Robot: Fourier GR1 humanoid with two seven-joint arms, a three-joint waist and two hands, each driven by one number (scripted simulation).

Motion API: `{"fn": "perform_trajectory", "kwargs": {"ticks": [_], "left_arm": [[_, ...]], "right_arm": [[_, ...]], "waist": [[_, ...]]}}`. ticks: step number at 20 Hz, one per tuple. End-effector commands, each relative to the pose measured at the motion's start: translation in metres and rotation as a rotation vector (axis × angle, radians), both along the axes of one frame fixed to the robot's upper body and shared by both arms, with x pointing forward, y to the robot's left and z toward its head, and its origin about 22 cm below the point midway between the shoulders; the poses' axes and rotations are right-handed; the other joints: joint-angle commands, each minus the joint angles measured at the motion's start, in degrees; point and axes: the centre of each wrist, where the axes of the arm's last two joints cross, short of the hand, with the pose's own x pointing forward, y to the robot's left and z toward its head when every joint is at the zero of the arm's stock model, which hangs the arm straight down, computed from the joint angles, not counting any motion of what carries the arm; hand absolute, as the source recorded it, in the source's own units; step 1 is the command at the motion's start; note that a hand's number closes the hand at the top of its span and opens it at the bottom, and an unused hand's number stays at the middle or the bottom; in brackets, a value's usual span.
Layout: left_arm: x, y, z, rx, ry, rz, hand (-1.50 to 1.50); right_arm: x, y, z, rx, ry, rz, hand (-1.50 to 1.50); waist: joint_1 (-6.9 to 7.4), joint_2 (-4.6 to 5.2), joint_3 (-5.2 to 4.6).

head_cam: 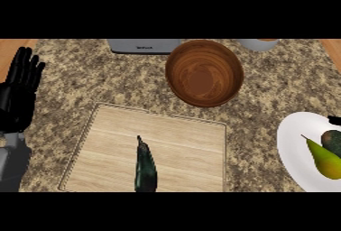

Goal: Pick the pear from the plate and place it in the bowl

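Pear (324, 160): lay on its side on the white plate, at the right edge of the view; yellow-green skin shading to orange-yellow at the broad end, with a thin stem pointing up and left.
Plate (293, 149): round, white, cut off by the right edge, resting on the bench.
Dark object (333, 140): rounded, dark green-brown, on the plate just behind the pear, touching or nearly touching it; cannot tell what it was.
Bowl (204, 72): brown wood, round, well apart from the plate, up and to the left of it.
Cutting board (180, 149): pale wood, below the bowl, in the middle of the bench.
Dark green vegetable (145, 169): long, slim, lying lengthwise on the board.
Bench (80, 81): speckled brown granite.
Left hand (19, 90): black, at the left edge, fingers straight and pointing up, holding nothing.
Right hand (334, 120): only a small black tip showed at the right edge above the plate; cannot tell how the fingers stood.
Grey appliance (143, 46): at the top edge, left of the bowl.
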Motion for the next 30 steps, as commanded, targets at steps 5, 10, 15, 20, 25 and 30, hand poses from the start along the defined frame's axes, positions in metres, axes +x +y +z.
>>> {"fn": "perform_trajectory", "kwargs": {"ticks": [5,10,15,20,25,30], "left_arm": [[-0.002,0.006,-0.001,0.007,0.013,-0.012,0.00],[0.002,-0.003,0.001,-0.006,-0.008,0.009,0.00],[-0.004,-0.007,0.000,0.007,0.012,0.004,0.00],[-0.009,-0.015,-0.019,0.022,-0.015,0.022,0.00],[0.004,-0.007,-0.006,-0.012,0.008,0.022,0.00],[-0.009,0.021,0.002,-0.002,0.008,0.018,0.00]], "right_arm": [[0.003,-0.001,-0.039,0.096,0.067,0.083,-1.50],[0.012,-0.003,-0.047,0.132,0.042,0.100,-1.50],[0.021,0.014,-0.051,0.066,0.084,0.108,-1.50],[0.029,0.010,-0.069,0.069,0.069,0.095,-1.50],[0.025,0.027,-0.090,0.065,0.079,0.096,-1.50],[0.020,0.023,-0.104,0.016,0.118,0.073,-1.50]], "waist": [[-0.43,-0.09,-0.01],[-0.45,-0.05,-0.01],[-0.71,-0.19,-0.06],[-0.37,-0.08,-0.02],[-0.91,-0.20,-0.06],[-0.73,-0.21,-0.05]]}}
